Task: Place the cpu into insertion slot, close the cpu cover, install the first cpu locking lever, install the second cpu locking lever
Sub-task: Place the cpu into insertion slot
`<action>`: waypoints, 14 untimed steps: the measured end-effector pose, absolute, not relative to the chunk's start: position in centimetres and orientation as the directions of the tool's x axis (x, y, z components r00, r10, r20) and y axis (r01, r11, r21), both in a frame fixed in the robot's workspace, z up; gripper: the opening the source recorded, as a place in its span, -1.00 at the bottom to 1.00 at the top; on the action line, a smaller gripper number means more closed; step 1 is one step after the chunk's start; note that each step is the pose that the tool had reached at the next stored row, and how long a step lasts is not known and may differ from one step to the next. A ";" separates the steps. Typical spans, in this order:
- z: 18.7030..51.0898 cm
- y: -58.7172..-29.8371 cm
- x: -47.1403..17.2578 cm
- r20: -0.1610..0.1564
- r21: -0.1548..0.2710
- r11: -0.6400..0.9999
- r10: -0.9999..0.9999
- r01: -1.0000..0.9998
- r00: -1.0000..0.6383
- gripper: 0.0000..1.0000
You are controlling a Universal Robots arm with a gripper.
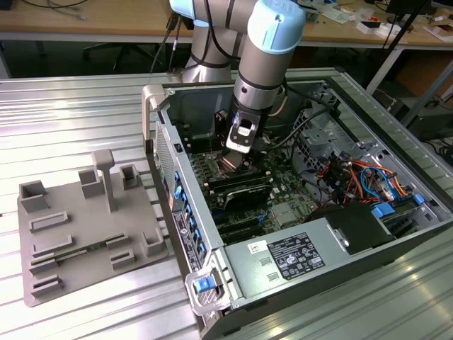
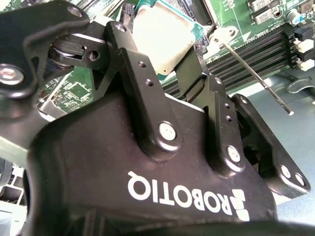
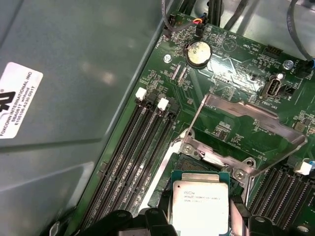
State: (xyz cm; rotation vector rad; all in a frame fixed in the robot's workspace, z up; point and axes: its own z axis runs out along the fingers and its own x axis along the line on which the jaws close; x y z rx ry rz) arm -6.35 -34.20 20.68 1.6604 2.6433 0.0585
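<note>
Count: 1 arm (image 1: 265,57), 1 gripper (image 1: 238,150), 2 fingers (image 2: 132,64), 1 cpu (image 2: 161,39), 1 cover (image 3: 256,115), 1 slot (image 3: 195,164).
More counts: 1 open PC case (image 1: 166,166), 1 green board (image 3: 231,64), 1 coin cell (image 3: 198,53), 1 thin lever rod (image 2: 256,73), 1 grey tray (image 1: 78,227).
RAM slots (image 3: 133,157): 2 banks, one on each side of slot. 2 white latch tabs on one bank, 1 on the other.
Fingers: narrow, pinching cpu by two opposite edges, metal top facing the cams.
Cpu place: held just by slot, partly over its near edge, not seated. Whether it touches the rim, can't tell.
Cover: swung up and open, standing tilted at slot's far side, board seen thru its window.
Slot: dark recess w/ silver rim, part of it bare betw. cpu and cover hinge.
Exterior view gives: whole arm, case on ribbed metal table (image 1: 71,106), tray well apart from slot, outside case, on the exterior view's left.
First wrist view gives: slot, cover, coin cell beyond cover, both RAM banks.
Second wrist view gives: gripper body close up, both fingers on cpu, lever rod slanting out over RAM slots beside slot.
Arm pose: reaching down into case from above, wrist near vertical, gripper tip low over board by slot.
</note>
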 end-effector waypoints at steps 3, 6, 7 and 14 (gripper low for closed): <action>20.7 -34.2 -6.4 0.003 0.042 0.427 0.904 0.903 -0.428 0.09; 20.7 -34.2 -6.4 0.003 0.042 0.422 0.906 0.906 -0.423 0.09; 20.7 -34.2 -6.4 0.003 0.042 0.420 0.907 0.907 -0.420 0.09; 20.7 -34.2 -6.4 0.003 0.042 0.408 0.913 0.912 -0.408 0.09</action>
